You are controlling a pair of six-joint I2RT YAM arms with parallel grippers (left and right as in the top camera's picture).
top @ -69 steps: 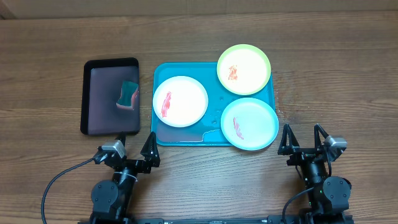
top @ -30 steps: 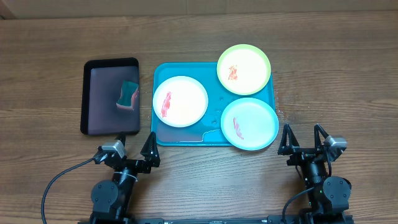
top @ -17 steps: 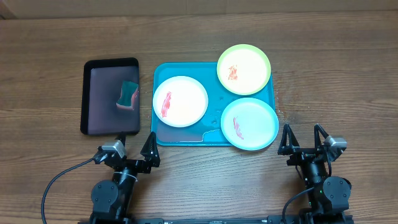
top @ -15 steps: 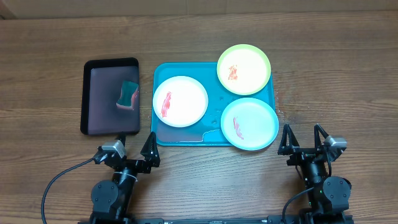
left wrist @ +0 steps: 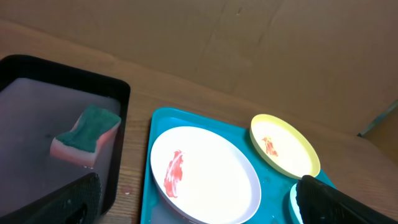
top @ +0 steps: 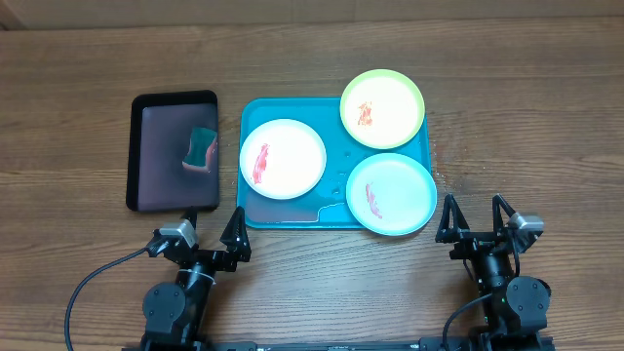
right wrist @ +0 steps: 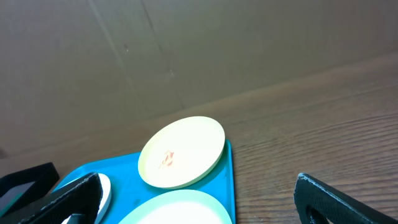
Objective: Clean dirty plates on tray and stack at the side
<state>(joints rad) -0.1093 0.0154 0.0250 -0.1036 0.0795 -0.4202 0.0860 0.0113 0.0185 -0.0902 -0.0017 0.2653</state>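
Turquoise tray (top: 292,107) mid-table, holding white plate (top: 283,159), yellow-green plate (top: 382,108), mint plate (top: 391,193), all red-smeared, sponge (top: 200,148) in black tray (top: 161,185) alongside, left gripper (top: 212,229) and right gripper (top: 474,219) at near edge, both spread wide, empty

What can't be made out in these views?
Right wrist: the mint plate is cut off by the bottom edge, and the white plate is mostly behind the right gripper.
Left wrist: the black tray is cut off by the left edge, and only a sliver of the mint plate shows.
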